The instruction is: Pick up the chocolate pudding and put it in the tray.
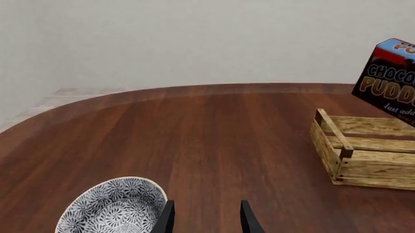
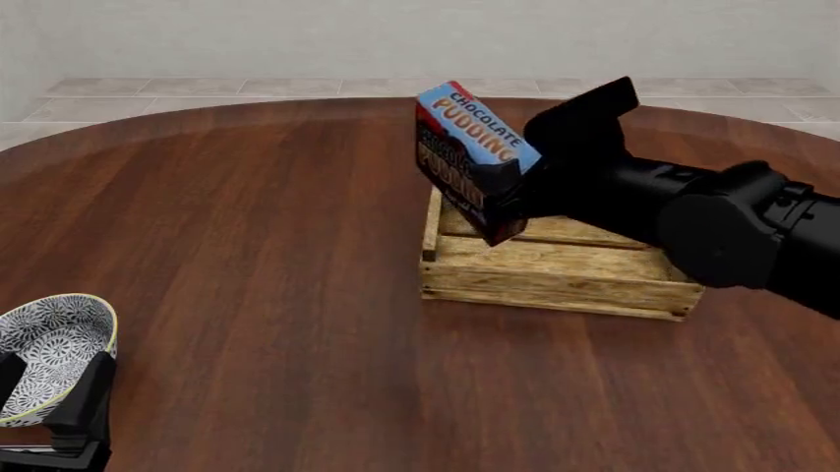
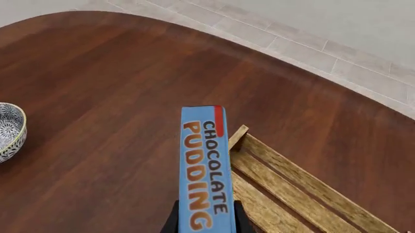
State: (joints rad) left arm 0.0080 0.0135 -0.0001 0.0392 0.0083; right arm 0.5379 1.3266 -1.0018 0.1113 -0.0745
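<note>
Left hand (image 1: 204, 218), fingers apart and holding nothing, low over the wooden desk (image 2: 263, 246) just beside the patterned bowl (image 2: 46, 349). Farther out, right hand (image 2: 514, 192) clamped on the chocolate pudding (image 2: 466, 157), held tilted in the air above the tray's (image 2: 552, 280) left end.

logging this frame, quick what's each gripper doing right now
Left gripper: open, holding nothing, low beside the bowl.
Right gripper: shut on the chocolate pudding, held tilted in the air above the tray.
</note>
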